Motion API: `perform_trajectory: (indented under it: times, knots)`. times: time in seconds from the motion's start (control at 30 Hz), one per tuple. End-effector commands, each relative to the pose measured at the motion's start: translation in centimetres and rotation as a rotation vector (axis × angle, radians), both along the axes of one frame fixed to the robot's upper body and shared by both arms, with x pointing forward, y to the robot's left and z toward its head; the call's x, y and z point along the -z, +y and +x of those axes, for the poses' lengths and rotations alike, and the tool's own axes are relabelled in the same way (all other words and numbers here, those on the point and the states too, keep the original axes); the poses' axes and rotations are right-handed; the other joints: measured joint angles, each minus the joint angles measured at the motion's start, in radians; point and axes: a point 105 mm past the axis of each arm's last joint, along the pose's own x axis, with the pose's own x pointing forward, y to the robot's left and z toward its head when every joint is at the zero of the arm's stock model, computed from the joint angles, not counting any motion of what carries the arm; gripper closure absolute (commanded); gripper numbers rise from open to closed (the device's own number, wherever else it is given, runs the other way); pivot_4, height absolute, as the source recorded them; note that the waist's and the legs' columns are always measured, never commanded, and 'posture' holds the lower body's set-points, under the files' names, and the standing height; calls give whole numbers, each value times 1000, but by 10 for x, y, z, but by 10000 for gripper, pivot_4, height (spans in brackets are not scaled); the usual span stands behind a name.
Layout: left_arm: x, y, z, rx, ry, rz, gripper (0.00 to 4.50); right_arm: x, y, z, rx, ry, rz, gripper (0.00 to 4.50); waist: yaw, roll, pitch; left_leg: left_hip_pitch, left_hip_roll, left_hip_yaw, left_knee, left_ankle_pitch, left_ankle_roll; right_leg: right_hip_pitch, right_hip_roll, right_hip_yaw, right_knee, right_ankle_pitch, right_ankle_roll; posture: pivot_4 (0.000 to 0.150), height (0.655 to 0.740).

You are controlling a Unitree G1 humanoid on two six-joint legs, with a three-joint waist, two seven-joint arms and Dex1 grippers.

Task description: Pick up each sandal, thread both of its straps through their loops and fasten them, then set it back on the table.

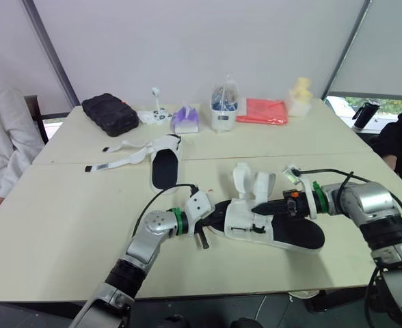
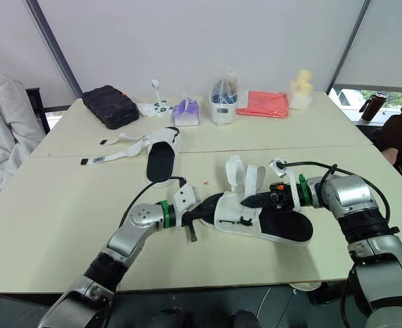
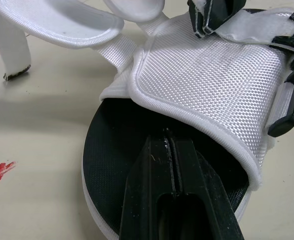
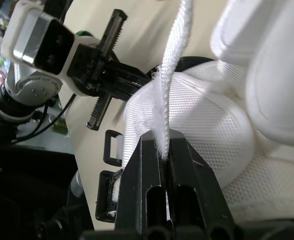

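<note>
Near sandal (image 1: 276,231) low centre of the frame on the table (image 1: 57,225), left gripper (image 3: 168,144) fingers pressed together at its toe opening, right gripper (image 1: 257,205) clamped on its white strap (image 4: 174,60), second sandal (image 1: 165,162) upper left of it, straps loose.

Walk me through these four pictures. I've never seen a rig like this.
This is a humanoid robot with two arms, each ending in black two-fingered jaws. The two wide pictures come from cameras in its head, looking down over the table. The two close-ups come from cameras on its wrists, looking along each arm's jaws. In front of it lies a white sandal with a black footbed. The left jaws are shut and rest on one end of that footbed; the right jaws pinch a white strap. A second sandal lies farther back, straps loose. Beyond it sit a black case and a red pouch.
</note>
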Motion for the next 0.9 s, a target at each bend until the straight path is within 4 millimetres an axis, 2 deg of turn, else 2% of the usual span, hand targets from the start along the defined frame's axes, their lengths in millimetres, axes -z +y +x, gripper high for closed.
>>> perform_trajectory:
  times: [0.03,0.27,0.33,0.5,0.6,0.73,0.83,0.9]
  knots:
    - [12,2,-4,-2,36,34,45000,-7,5,-4,-41,-42,16,44798,0,0,0,0,0,0,0,0,0,0,0,0,0,0,0,1500,7400]
    - [13,-4,-8,35,50,33,45000,-20,11,-15,-110,-112,30,44798,0,0,0,0,0,0,0,0,0,0,0,0,0,0,0,1500,7400]
    - [13,-7,-10,49,52,33,45000,-16,14,-23,-150,-126,-1,44798,1,0,0,0,0,0,0,0,0,0,0,0,0,0,0,1500,7400]
    - [13,-10,-10,61,53,33,45000,-5,13,-27,-149,-140,-51,44798,2,0,0,0,0,0,0,0,0,0,0,0,0,0,0,1500,7400]
    - [13,-11,-10,66,55,33,45000,-8,6,-21,-90,-169,-45,35558,2,0,0,0,0,0,0,0,0,1,0,0,0,0,0,1500,7400]
    - [14,-13,-13,98,64,34,45000,-18,-23,-11,77,-255,-86,15486,4,0,0,0,-1,0,1,0,0,1,-1,0,0,0,0,1500,7400]
    - [13,-15,-16,127,74,29,45000,-20,-44,-25,164,-252,-88,15486,14,0,0,0,-1,-1,1,-1,1,1,-1,-1,-1,0,0,1500,7400]
    - [13,-17,-16,135,73,29,45000,-16,-50,-39,180,-223,-85,15486,15,0,0,0,-1,0,0,-1,1,1,-1,0,-2,0,0,1500,7400]
